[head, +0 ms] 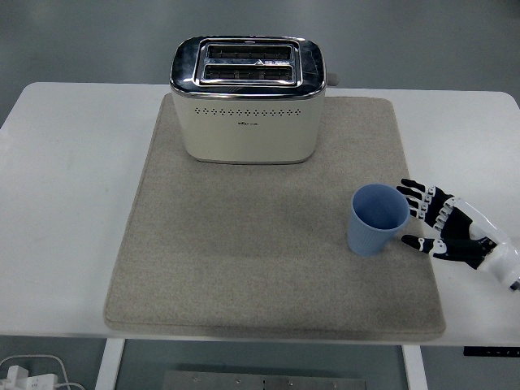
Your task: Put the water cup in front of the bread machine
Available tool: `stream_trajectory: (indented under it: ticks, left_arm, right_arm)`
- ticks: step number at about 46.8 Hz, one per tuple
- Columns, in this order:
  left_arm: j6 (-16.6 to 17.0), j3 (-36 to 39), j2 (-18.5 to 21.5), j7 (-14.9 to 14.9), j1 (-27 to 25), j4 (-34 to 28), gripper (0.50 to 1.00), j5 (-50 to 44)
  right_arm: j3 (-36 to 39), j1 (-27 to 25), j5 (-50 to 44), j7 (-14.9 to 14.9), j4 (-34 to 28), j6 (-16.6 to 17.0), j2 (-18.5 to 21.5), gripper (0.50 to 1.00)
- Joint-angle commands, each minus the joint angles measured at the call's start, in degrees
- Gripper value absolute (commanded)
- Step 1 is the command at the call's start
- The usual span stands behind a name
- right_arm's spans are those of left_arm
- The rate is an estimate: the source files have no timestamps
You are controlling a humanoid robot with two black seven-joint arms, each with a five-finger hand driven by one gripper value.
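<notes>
Right arm [510, 268] cropped beyond wrist

Right hand [451, 227] enters from the right edge, low over the near-right area, fingers [416, 197] spread and extended leftward, holding nothing.

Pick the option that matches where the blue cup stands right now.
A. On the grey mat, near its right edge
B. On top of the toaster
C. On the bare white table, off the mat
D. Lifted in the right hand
A: the blue cup stands upright on the grey mat near its right edge, with the open right hand beside it, not gripping it.
</notes>
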Motion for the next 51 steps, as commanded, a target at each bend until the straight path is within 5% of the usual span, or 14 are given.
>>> stream_trajectory:
  ticks: [1,51]
  left_arm:
    - [0.0,0.0,0.0,0.0,0.0,0.0,1.000,0.0]
    - [0.0,0.0,0.0,-0.1,-0.1,-0.1,1.000,0.2]
  right_arm:
    - [-0.1,-0.2,0.1,0.0,0.5,-0.3,0.1,0.928]
    - [0.3,-3.0,0.1,0.0,1.8,-1.3,3.2,0.928]
